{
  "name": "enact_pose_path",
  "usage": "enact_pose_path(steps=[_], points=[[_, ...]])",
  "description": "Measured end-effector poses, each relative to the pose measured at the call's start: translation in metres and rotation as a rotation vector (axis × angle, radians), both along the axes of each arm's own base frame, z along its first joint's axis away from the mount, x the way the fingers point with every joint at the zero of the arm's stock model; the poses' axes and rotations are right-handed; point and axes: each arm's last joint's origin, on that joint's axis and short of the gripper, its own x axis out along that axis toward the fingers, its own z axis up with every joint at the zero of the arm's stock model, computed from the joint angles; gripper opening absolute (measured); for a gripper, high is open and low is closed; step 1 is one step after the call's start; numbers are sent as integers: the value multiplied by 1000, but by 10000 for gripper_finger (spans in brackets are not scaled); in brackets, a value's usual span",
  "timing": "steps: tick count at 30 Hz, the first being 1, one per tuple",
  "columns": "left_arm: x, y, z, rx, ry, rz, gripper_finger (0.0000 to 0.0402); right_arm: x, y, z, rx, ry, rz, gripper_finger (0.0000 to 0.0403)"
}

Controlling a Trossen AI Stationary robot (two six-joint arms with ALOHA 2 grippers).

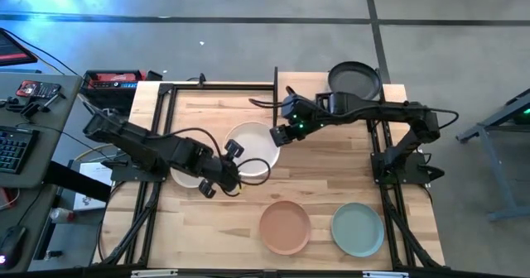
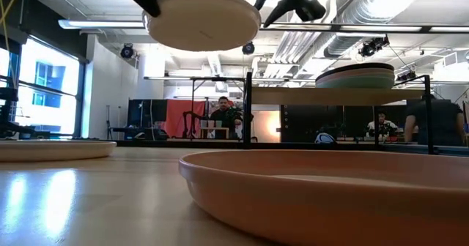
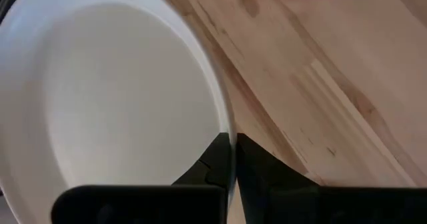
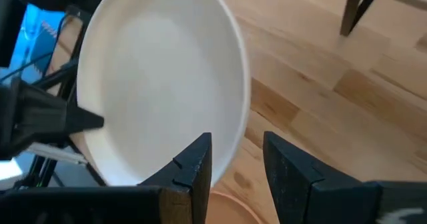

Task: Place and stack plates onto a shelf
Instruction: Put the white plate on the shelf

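A white plate (image 1: pixel 255 148) hangs in the air over the table's middle; the low view shows it lifted clear (image 2: pixel 201 19). My left gripper (image 1: pixel 234 167) is shut on its near-left rim. My right gripper (image 1: pixel 277 135) stands open at the plate's far-right rim (image 4: pixel 235 141), its fingers (image 4: pixel 197 164) to either side of the edge; I cannot tell whether they touch it. The shelf (image 2: pixel 337 96) at the far right carries a stack of plates (image 2: pixel 355 77), with a black plate (image 1: pixel 356 79) on top. My left gripper pinches the white plate's rim (image 3: pixel 230 134) between its two fingers, one on the inner face and one on the outer. The fingers slant down from the table's left. The plate is lifted clear of the table and roughly level.
A terracotta plate (image 1: pixel 286 227) and a pale teal plate (image 1: pixel 358 230) lie near the front edge. A cream plate (image 1: pixel 186 179) rests under my left arm. Black frame bars (image 1: pixel 275 88) stand behind the plate. People sit in the room beyond.
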Motion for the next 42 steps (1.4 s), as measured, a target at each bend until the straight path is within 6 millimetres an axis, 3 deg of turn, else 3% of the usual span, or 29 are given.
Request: enact_pose_path(steps=[16, 22, 29, 35, 42], points=[[4, -6, 0, 77, -69, 20, 5, 0, 5, -5, -25, 42, -50, 112], [7, -6, 2, 103, -100, 0, 5, 0, 4, -5, -25, 42, -51, 78], [9, -1, 2, 103, -101, 16, 5, 0, 4, -5, -27, 41, -52, 8], [10, 1, 2, 97, -103, 29, 9, 0, 4, -5, -20, 42, -60, 5], [9, 1, 2, 76, -107, 61, 41, 0, 4, -5, -4, 43, -70, 1]])
